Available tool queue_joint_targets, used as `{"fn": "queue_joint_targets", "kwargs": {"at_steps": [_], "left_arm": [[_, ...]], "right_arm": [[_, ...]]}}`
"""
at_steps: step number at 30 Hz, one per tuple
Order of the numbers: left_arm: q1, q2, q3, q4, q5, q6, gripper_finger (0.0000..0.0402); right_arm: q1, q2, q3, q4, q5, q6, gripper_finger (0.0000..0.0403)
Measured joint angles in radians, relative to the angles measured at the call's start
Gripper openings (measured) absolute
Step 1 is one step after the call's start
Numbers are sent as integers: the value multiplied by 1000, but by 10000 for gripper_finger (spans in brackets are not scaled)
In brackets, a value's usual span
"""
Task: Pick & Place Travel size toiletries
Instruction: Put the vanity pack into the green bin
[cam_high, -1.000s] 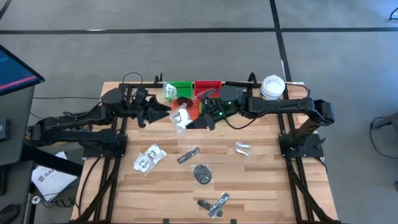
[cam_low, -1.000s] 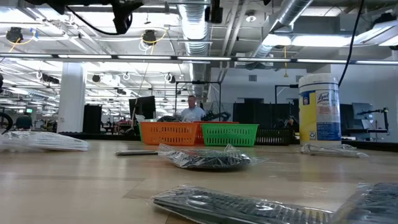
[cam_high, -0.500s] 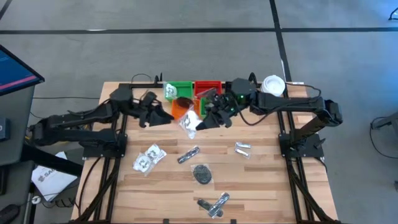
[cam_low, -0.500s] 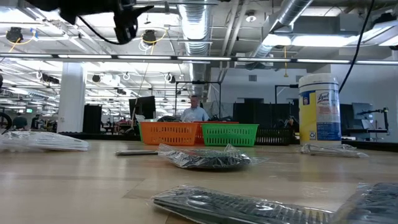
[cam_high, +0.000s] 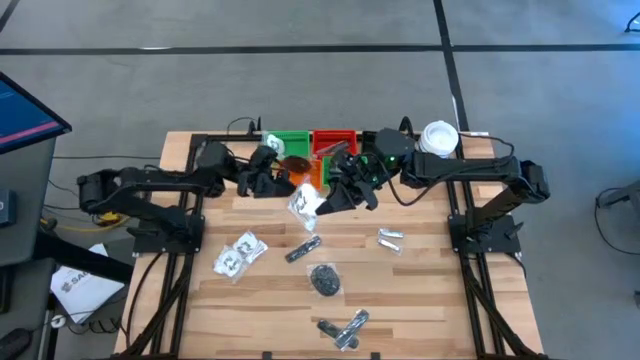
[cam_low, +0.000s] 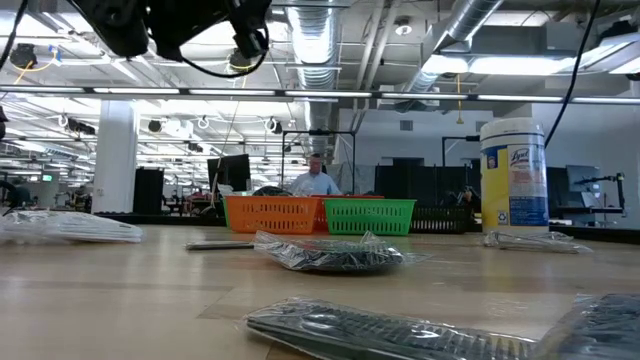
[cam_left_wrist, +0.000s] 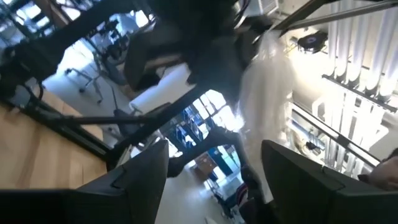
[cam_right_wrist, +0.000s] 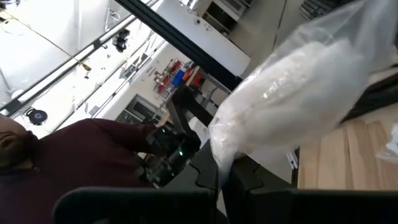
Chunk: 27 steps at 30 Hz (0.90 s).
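Mid-carry step: right gripper (cam_high: 325, 203) was clenched on a clear packet with white contents (cam_high: 305, 203), dangling it over the table just in front of the orange tray (cam_high: 300, 172). Next move, I'd judge, calls for passing it to the left gripper and letting go once that has closed on it. Left gripper (cam_high: 268, 180) hovered close by beside the trays, fingers (cam_left_wrist: 146, 171) spread, empty. Other toiletries lay scattered on the table (cam_high: 420, 290).

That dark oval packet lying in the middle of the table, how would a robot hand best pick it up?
Probably from straight above, pinching across the narrow width of the dark oval packet. It lies flat on the table with bare wood all round, so nothing blocks a downward approach, and its crinkly wrap edges offer another place to pinch.
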<state>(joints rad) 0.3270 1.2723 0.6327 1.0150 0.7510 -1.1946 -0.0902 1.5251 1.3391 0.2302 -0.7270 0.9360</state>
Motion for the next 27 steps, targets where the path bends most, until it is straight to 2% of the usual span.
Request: {"fn": "queue_joint_targets", "kwargs": {"at_steps": [5,13,22,27], "left_arm": [[-21,31,0,36,-2,-9,248],[-23,30,0,184,-39,-76,248],[-41,30,0,247,-59,-102,249],[-40,30,0,291,-71,-130,269]], "right_arm": [[0,1,0,-5,7,0,0],[-4,1,0,-5,7,0,0],[-16,1,0,-5,7,-3,0],[-18,1,0,-5,9,-3,0]]}}
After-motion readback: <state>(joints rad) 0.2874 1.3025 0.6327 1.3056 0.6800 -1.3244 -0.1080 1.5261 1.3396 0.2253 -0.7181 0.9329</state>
